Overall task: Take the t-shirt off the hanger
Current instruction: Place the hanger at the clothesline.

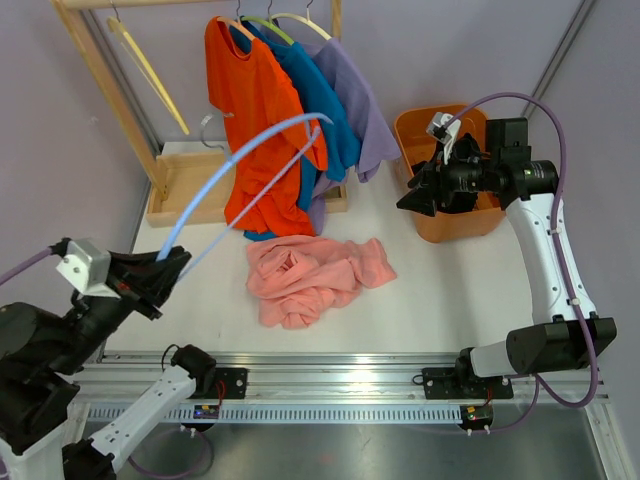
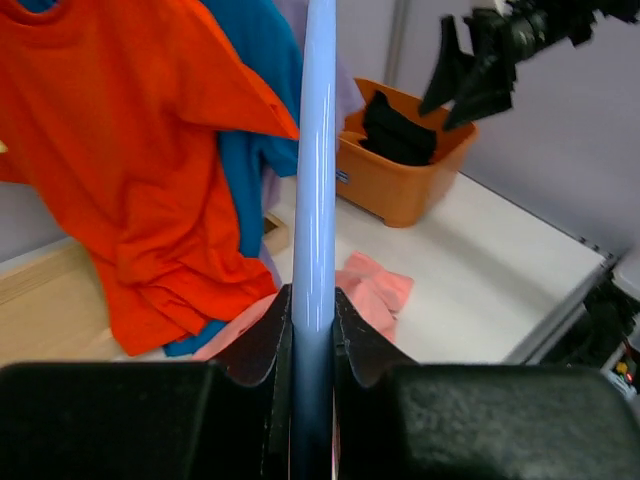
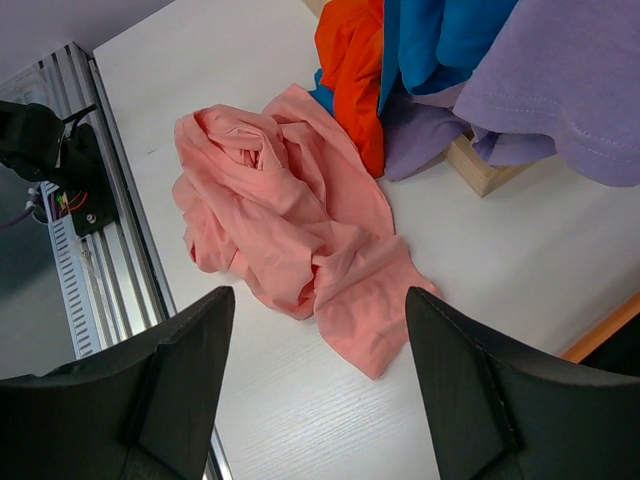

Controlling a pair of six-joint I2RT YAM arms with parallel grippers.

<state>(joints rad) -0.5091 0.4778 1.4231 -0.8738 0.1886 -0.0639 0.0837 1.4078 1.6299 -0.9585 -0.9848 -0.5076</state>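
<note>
Over the table (image 1: 440, 290), left jaws tight on the blue hanger (image 2: 318, 150) — right jaws wide, empty.

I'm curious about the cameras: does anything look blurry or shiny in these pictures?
Left wrist view: a bright glare streak runs along the light blue hanger, and the end effector fingers near the lens look soft. Right wrist view: the pink t-shirt is sharp and evenly lit. Top view: even light, faint shadows.
</note>
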